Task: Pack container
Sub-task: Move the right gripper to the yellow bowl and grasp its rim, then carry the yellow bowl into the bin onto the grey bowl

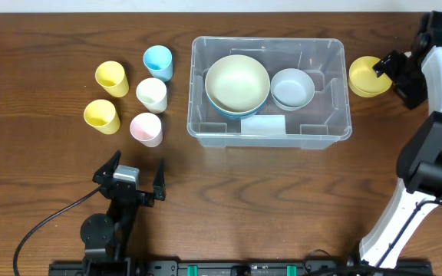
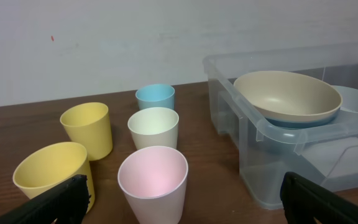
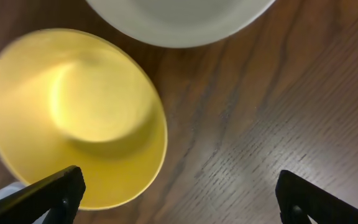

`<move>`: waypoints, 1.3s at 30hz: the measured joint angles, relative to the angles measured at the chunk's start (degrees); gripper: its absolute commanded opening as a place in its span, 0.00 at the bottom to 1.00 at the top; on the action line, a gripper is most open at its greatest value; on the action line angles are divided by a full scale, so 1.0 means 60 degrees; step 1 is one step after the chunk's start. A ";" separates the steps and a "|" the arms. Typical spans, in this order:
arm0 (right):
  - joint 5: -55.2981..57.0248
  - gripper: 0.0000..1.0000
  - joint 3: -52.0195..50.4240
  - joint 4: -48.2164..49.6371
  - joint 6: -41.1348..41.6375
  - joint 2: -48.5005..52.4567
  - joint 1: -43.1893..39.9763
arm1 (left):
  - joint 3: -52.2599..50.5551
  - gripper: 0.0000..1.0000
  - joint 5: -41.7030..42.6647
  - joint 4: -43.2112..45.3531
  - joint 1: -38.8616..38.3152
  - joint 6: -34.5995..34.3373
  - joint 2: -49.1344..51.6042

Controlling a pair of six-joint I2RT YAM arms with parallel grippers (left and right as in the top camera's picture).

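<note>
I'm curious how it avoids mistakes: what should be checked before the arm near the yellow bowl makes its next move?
1. Right gripper open: ok, jaws wide.
2. Yellow bowl rim within the jaws' span: ok.
3. Gripper's height above that bowl: cannot tell.
4. Room in the container: ok, front floor free beside the stacked bowls.
5. Left gripper open, empty, clear of the pink cup: ok.
</note>
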 measured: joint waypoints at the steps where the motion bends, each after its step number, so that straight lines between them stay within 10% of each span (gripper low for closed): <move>1: -0.0007 0.99 0.0000 -0.0004 0.0011 0.0069 0.0000 | 0.0000 0.98 0.0000 0.0000 0.0004 0.0000 0.0000; 9: -0.0040 0.86 -0.0004 -0.0036 0.0087 0.0907 0.0000 | 0.0000 0.98 0.0000 0.0000 0.0000 0.0000 0.0000; 21: -0.0102 0.01 -0.0004 -0.0495 0.0368 0.0991 -0.0098 | 0.0000 0.98 0.0000 0.0000 0.0000 0.0000 0.0000; 39: -0.0925 0.01 0.0102 -0.1122 0.0208 -0.2790 -0.0882 | 0.0000 0.98 0.0000 0.0000 0.0000 0.0000 0.0000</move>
